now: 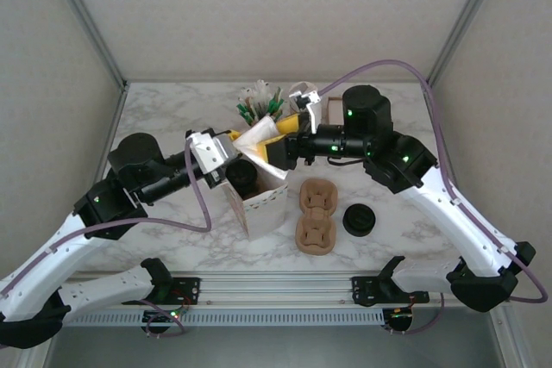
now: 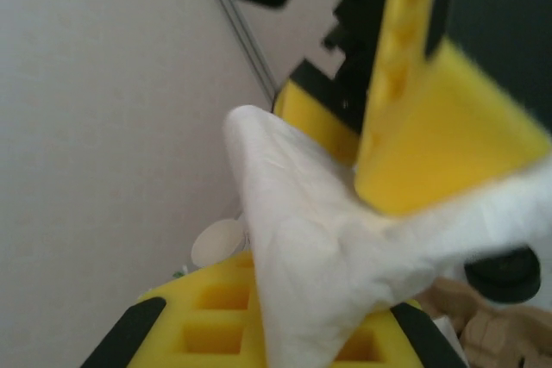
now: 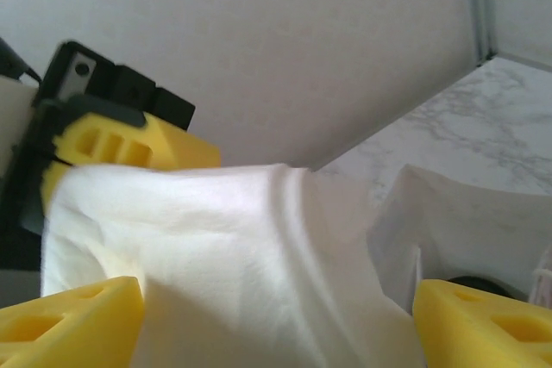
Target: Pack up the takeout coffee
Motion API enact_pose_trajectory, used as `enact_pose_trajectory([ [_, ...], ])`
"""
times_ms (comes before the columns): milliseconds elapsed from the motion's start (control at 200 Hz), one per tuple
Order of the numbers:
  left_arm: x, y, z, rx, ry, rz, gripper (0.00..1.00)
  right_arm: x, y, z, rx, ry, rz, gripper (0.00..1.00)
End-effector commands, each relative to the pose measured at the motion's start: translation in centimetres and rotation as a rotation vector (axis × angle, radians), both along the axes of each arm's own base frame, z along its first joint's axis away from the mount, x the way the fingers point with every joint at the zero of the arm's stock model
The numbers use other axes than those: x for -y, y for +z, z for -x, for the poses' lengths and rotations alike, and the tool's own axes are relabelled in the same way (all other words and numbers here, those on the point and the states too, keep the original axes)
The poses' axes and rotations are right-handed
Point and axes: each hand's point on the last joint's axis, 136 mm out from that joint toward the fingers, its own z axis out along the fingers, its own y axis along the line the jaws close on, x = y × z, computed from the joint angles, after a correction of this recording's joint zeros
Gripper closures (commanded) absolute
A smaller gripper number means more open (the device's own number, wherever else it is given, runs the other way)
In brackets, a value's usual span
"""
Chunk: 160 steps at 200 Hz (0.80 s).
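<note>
White napkin is hanging clamped in the shut jaws of your left gripper; your right gripper is gaping wide around its other end, gripping nothing; the takeout coffee is sitting inside the paper bag just below, black lid showing. You're likely adding the napkin; lowering it is calling for care at the bag's rim; pulp carriers are crowding the right side.

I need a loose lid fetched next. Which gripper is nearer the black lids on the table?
Right. The right gripper hangs up and left of the black lids. The left gripper faces it from farther left, and both meet at the white napkin.
</note>
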Motion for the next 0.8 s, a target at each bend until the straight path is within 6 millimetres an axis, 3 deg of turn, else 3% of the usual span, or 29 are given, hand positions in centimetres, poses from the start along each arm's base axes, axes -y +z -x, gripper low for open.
enact_pose_trajectory([
  [0, 0.4, 2.8, 1.6, -0.037, -0.086, 0.151, 1.0, -0.6, 0.8, 1.6, 0.035, 0.086, -0.07, 0.16],
  [536, 1.6, 5.3, 3.8, -0.15, -0.264, 0.336, 1.0, -1.3, 2.0, 5.4, 0.145, 0.303, -0.162, 0.16],
  [796, 1.8, 6.6, 4.0, -0.188, -0.301, 0.405, 1.0, -1.5, 2.6, 7.3, 0.185, 0.374, -0.178, 0.27],
])
